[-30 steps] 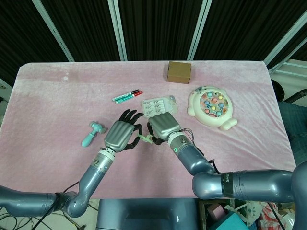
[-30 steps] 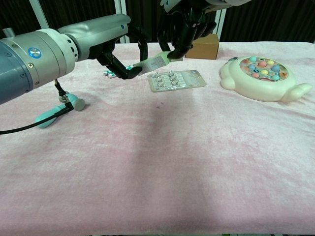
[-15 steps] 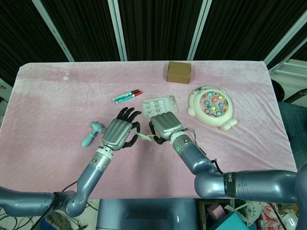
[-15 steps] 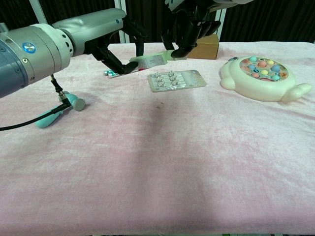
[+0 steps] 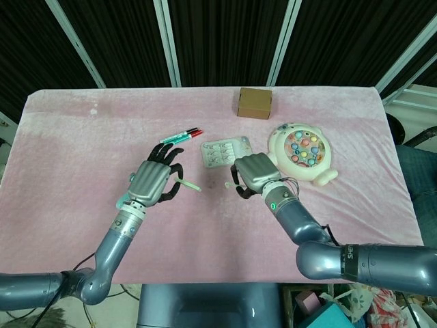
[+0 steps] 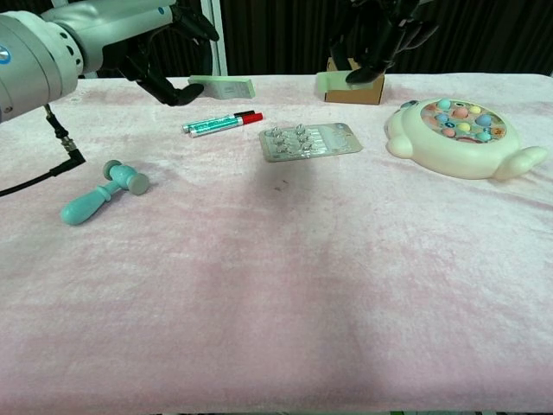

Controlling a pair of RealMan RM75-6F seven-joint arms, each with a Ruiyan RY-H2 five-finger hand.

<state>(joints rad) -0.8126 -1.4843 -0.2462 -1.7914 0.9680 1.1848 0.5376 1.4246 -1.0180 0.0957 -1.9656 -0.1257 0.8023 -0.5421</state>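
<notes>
My left hand (image 5: 153,181) (image 6: 160,47) is raised over the table's left half and pinches the longer pale green piece (image 6: 223,86) (image 5: 190,185) at its fingertips. My right hand (image 5: 254,172) (image 6: 380,30) is raised to the right of it and grips the shorter pale green piece (image 6: 332,80), which the hand partly hides in the head view. The two pieces are well apart. Between the hands on the cloth lies a clear blister pack (image 5: 224,152) (image 6: 311,141).
A black-capped and a red-capped marker (image 5: 181,137) (image 6: 220,124) lie side by side, left of the pack. A teal toy hammer (image 6: 104,192) lies at the left. A cardboard box (image 5: 255,102) stands at the back, with a cream fishing toy (image 5: 302,152) (image 6: 462,138) at the right. Pink cloth (image 5: 68,137) covers the table.
The hands held one pale green thing together; now it is in two pieces. My left hand has moved left with the longer piece, my right hand right with the shorter one.
</notes>
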